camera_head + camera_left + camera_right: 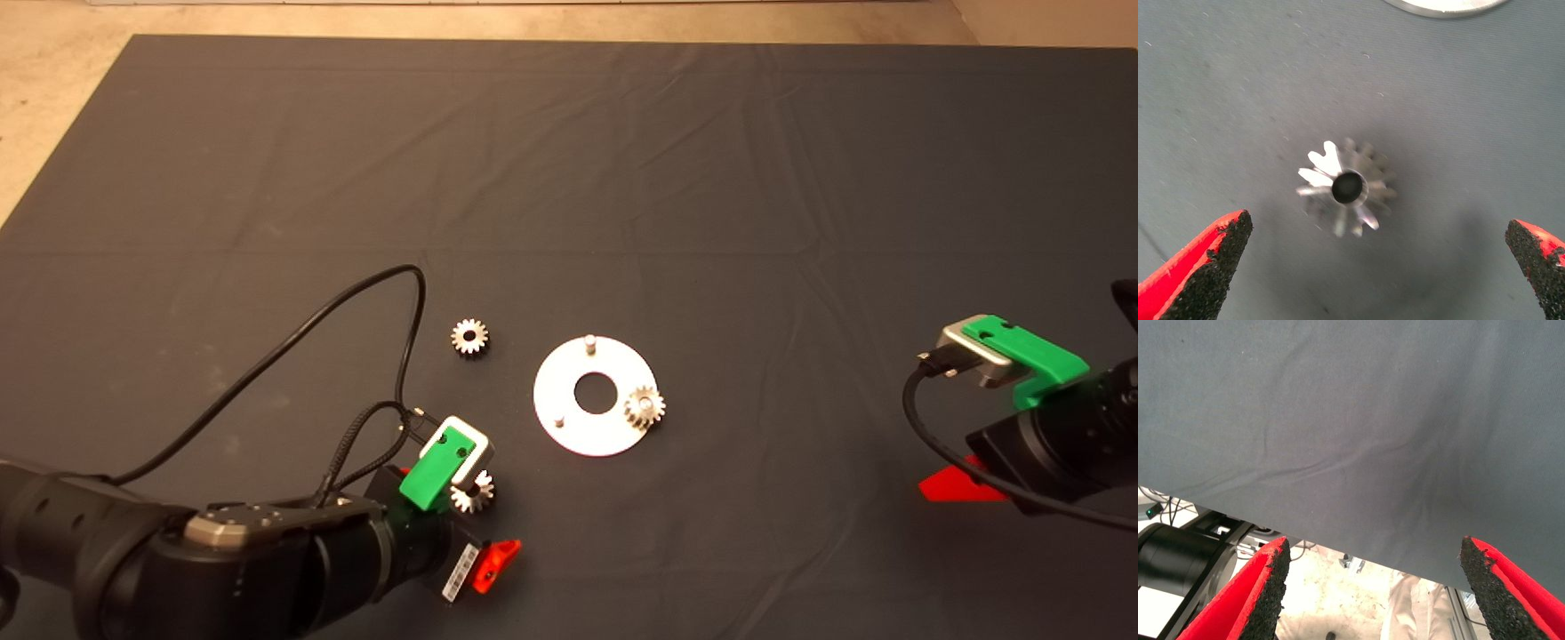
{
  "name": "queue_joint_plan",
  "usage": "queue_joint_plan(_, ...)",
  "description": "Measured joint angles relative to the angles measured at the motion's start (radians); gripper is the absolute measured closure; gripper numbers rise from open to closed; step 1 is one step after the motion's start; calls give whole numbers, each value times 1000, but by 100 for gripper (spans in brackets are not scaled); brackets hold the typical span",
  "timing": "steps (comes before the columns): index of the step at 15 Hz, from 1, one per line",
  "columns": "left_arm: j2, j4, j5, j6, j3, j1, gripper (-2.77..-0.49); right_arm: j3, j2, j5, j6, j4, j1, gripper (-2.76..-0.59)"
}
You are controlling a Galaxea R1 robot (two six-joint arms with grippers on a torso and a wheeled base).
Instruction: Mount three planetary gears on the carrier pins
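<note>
- on the dark mat (569,178), left gripper (1385,267) hovers, jaws wide apart, over a toothed silvery gear (1346,188)
- flat round disc (594,396) — one gear (644,408) seated, another (468,337) loose
- right gripper (1371,587) parked, jaws apart

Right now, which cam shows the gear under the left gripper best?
Left wrist view: the gear lies on the mat, centred between the open left gripper fingers, bore visible. Head view shows it partly hidden by that gripper. Right wrist view shows none of it.
</note>
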State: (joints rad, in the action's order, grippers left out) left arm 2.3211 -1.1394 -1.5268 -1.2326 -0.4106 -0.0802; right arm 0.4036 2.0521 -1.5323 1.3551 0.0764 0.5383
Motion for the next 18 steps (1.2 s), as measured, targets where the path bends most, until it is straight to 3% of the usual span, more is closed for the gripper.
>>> queue_joint_plan(10,0,-42,0,31,-40,-7,-276,-2,-5,0,8,-17,0,-187)
queue_joint_plan(13,0,-86,0,34,-40,-34,-271,-3,-6,0,8,-19,0,-187)
queue_joint_plan(15,0,-113,0,35,-40,-72,-267,-5,-6,0,8,-21,2,-187)
queue_joint_plan(18,0,-124,0,44,-40,-77,-253,-8,-6,1,8,-26,6,-187)
